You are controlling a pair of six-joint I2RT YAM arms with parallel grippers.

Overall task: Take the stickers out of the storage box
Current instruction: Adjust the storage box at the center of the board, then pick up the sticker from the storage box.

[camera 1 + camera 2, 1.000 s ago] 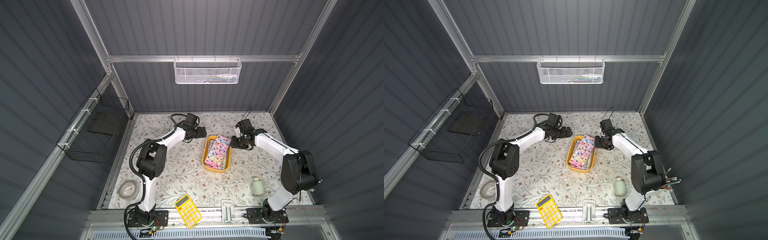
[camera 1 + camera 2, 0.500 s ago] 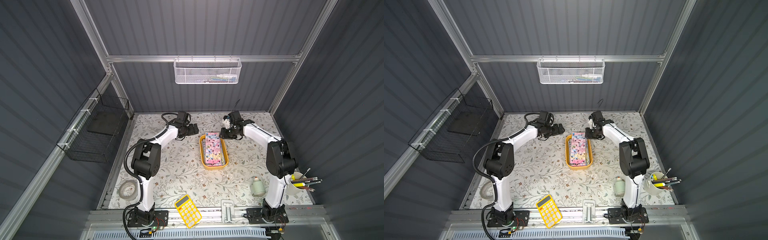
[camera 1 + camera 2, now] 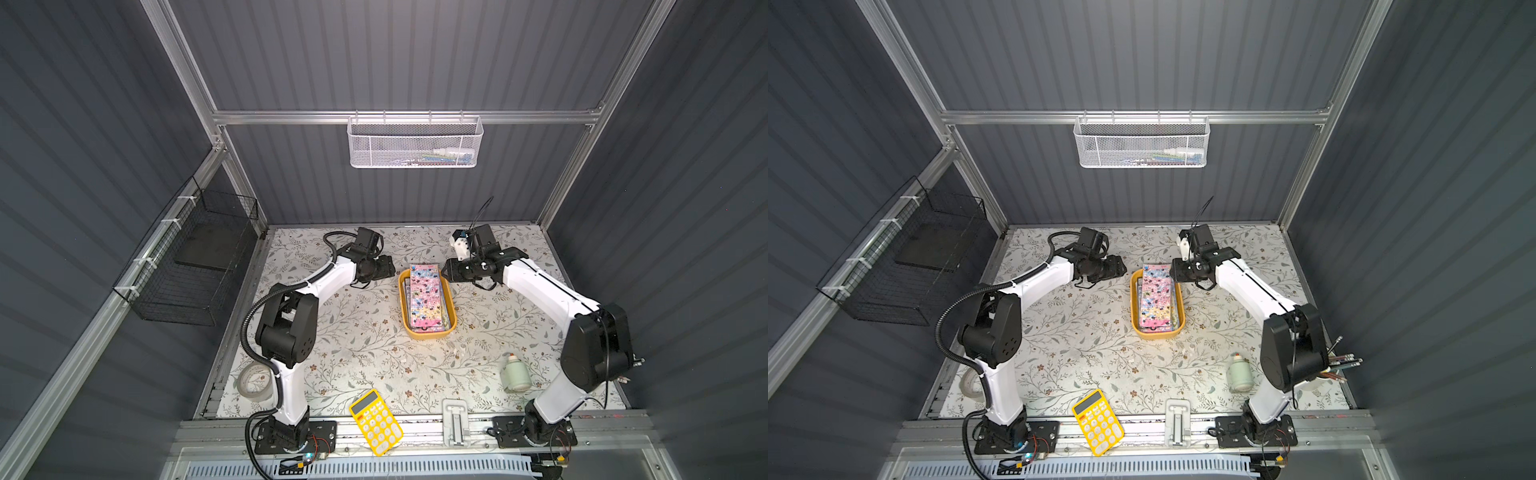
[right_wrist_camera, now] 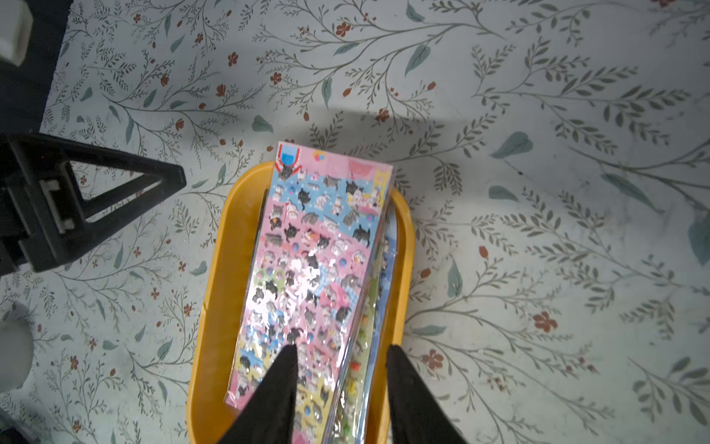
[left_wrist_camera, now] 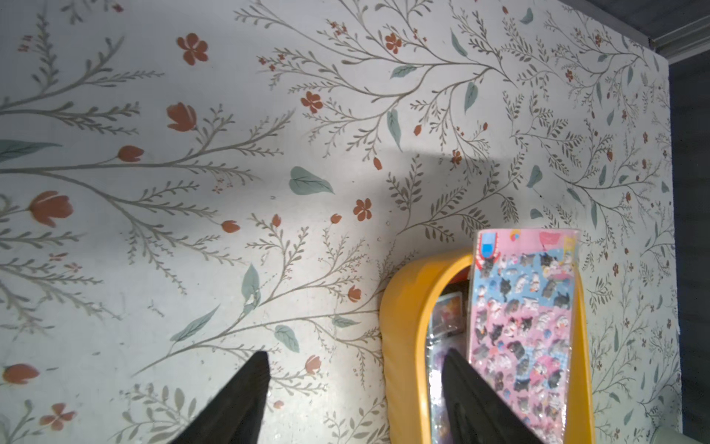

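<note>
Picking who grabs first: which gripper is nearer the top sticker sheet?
Right. The right gripper hangs partly over the top sticker sheet; the left gripper straddles the storage box rim beside it.

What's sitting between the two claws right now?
The far end of the box, holding the stickers, lies between the left claw and right claw; both top views show it.

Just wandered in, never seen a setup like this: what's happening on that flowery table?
Two robot arms are at a yellow storage box full of stickers. The left arm and right arm reach its far end from either side, jaws open, seemingly gripping nothing. The stickers lie in the box, the top sheet poking over its far rim; none is out yet.
</note>
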